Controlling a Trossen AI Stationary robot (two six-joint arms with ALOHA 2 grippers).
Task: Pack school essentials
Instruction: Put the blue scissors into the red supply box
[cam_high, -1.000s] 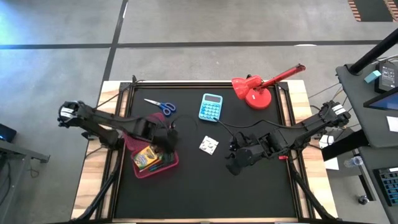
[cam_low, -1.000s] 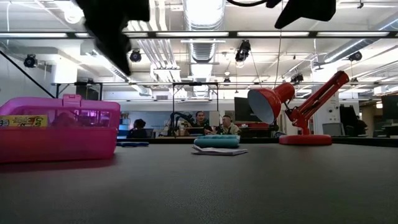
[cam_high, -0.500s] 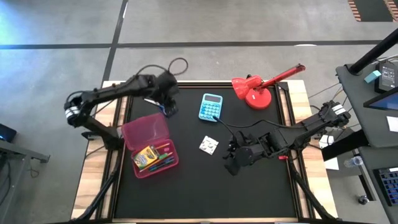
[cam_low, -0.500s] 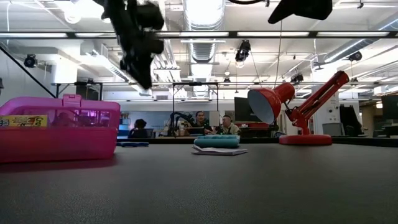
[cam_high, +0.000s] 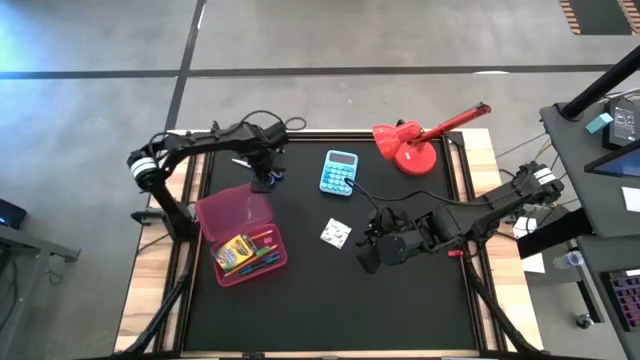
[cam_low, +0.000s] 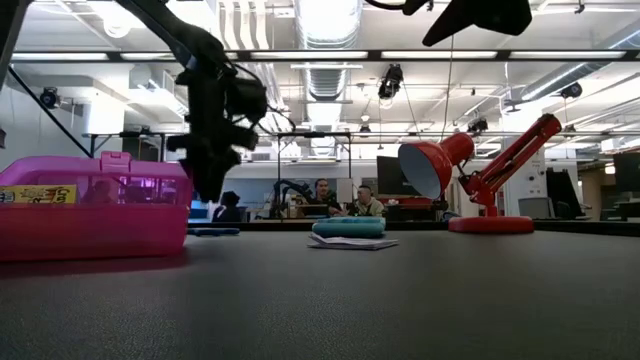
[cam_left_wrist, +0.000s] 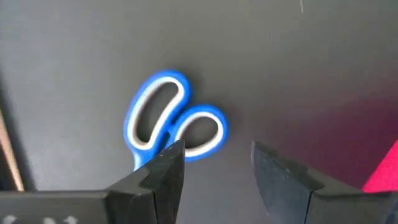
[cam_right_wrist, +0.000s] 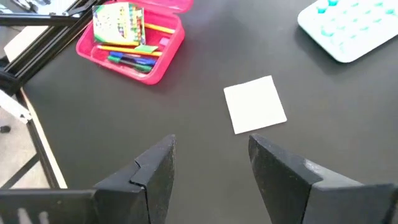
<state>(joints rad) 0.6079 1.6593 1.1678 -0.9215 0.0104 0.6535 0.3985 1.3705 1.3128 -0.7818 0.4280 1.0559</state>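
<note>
1. From above: left claw (cam_high: 264, 180) poised right over the blue-handled scissors (cam_high: 268, 178) at the desk's far side, fingers apart and nothing in them. Pink case (cam_high: 242, 236) lying open just beside and nearer than that claw, with crayon box (cam_high: 234, 253) and pens already inside. Right claw (cam_high: 371, 255) waiting, spread and empty, with the small white patterned square (cam_high: 336, 233) just beside it toward the case. Light-blue calculator (cam_high: 339, 172) and red desk lamp (cam_high: 418, 142) farther out across the desk (cam_high: 400, 310), only the lamp not for packing.

2. From desk level: left claw (cam_low: 213, 125) hanging above the surface beside the case (cam_low: 95, 208). Calculator (cam_low: 347, 227) and lamp (cam_low: 478, 168) well off to its other side, people seated in the room behind. Nothing blocking the descent.

3. Left wrist: scissors (cam_left_wrist: 171, 121) directly ahead of the spread fingers (cam_left_wrist: 163, 168), one blue loop partly hidden behind a fingertip, pink case edge just off to the side. Step in hand, by the look of it: the pick of the scissors. Next move calls for dropping lower and closing squarely on the handles; flat on the desk, likely to slide under a skewed pinch.

4. Right wrist: white square (cam_right_wrist: 255, 104) just ahead of the open fingers (cam_right_wrist: 152, 171), case (cam_right_wrist: 132, 41) beyond it with its lid up, calculator corner (cam_right_wrist: 351, 28) to one side. Square not yet packed.
</note>
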